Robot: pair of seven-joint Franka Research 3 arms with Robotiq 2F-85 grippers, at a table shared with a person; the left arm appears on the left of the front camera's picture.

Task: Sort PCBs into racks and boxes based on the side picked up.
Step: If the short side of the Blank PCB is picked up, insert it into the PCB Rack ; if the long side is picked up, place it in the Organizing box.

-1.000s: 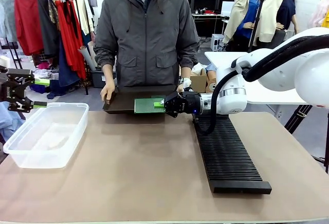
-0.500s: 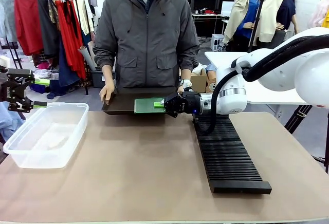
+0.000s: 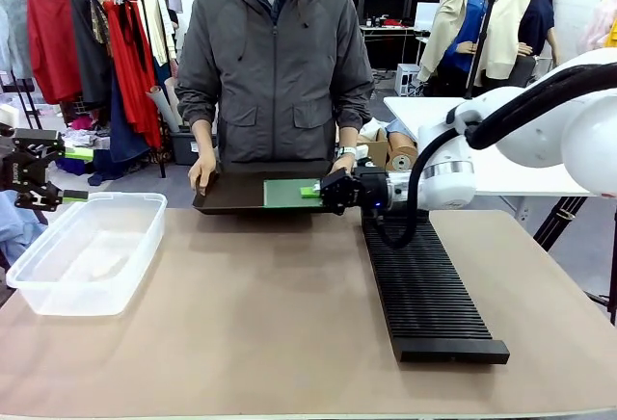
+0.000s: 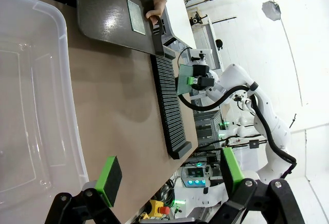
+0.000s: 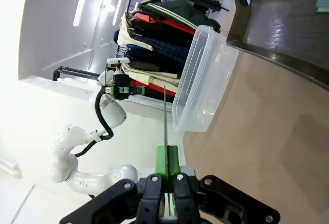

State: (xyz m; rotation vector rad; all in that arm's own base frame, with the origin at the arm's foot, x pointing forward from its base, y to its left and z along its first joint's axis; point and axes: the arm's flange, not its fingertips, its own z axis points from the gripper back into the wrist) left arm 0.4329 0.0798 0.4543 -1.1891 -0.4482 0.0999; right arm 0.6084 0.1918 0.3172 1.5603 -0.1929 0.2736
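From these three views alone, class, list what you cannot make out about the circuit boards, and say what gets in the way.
- Right wrist view: the held board, clamped in the right gripper, stands edge-on as a thin line; neither face shows.
- Front view: its underside faces down, away from the camera.
- Left wrist view: the board on the tray is too small and glare-washed to read its markings; the tray shines around it.

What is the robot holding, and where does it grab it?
The right gripper pinches a green PCB by one edge, between its fingers. The left gripper holds nothing.
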